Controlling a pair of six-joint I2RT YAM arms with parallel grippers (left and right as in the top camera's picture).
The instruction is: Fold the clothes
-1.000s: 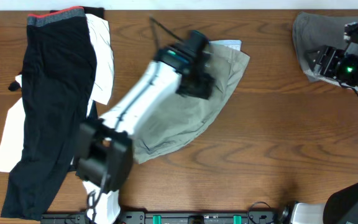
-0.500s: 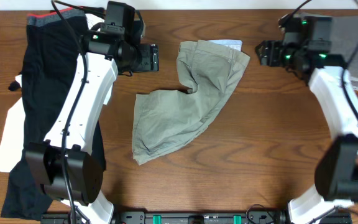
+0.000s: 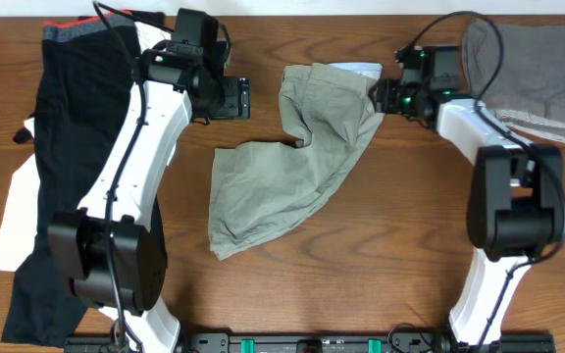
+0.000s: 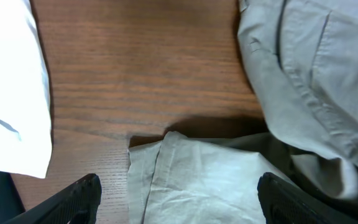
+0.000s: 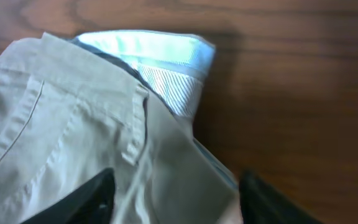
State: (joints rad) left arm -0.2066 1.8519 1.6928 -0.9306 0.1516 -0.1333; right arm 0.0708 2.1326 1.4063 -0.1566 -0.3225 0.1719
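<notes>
Khaki shorts [image 3: 292, 176] are laid crumpled at mid-bench [image 3: 410, 255]. The waistband [image 3: 351, 74] is at 12 to 1 o'clock, one leg is run out toward 7 o'clock, and the upper part is doubled over itself. In the right wrist view the waistband's pale lining [image 5: 160, 53] is seen turned out.

Right jaws are placed at 1 o'clock of the shorts and spread, with the waistband corner between the fingers [image 5: 95, 199]. No cloth is actually pinched yet.

Left jaws are placed at 10 o'clock of the shorts, spread wide, nothing clamped. Their fingertips [image 4: 79, 199] are seen either side of a folded cloth edge [image 4: 191, 174], with bare wood beyond.

A black garment [image 3: 67, 167] with a red-grey band is spread along the 9 o'clock side, over a white garment [image 3: 165, 98]. A grey garment [image 3: 533, 69] is piled at the 2 o'clock corner, beside the right arm [image 3: 508, 196].
</notes>
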